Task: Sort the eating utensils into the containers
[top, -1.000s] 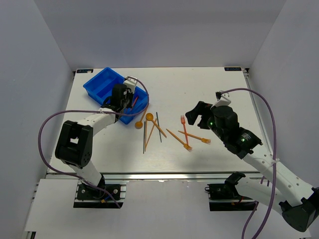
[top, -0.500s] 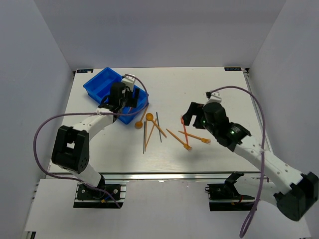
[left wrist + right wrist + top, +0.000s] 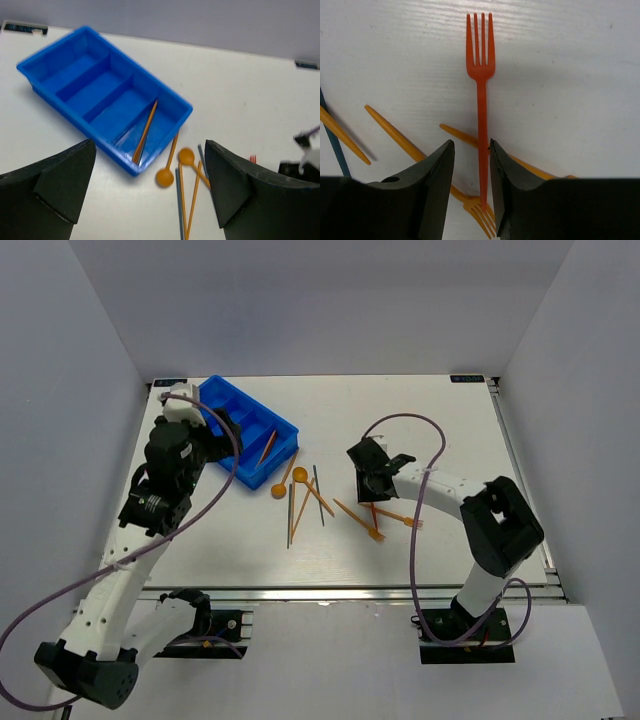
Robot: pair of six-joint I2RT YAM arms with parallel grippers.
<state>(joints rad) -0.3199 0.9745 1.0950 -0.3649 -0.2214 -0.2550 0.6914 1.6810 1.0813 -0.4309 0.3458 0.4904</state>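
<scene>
The blue tray (image 3: 215, 392) (image 3: 75, 75) stands at the back left, with an orange stick (image 3: 267, 446) (image 3: 146, 131) lying in its nearest compartment. My left gripper (image 3: 200, 440) (image 3: 150, 150) hangs open and empty, high over the tray's left side. Two orange spoons (image 3: 279, 490) (image 3: 165, 176) lie beside the tray with orange and dark sticks (image 3: 303, 502). My right gripper (image 3: 368, 475) (image 3: 471, 150) is down at the table, its jaws narrowed astride the red fork's (image 3: 481, 100) (image 3: 371, 498) handle. The right finger touches it; a gap remains on the left.
Two orange forks (image 3: 358, 520) (image 3: 480, 212) lie crossed under and beside the red fork. A blue-grey stick (image 3: 332, 135) and orange sticks (image 3: 395, 135) lie just left of my right fingers. The table's back edge runs close behind the tray.
My left gripper opened over the tray, left the orange stick in it, and drew back up and to the left. My right gripper came down onto the red fork and its jaws narrowed.
</scene>
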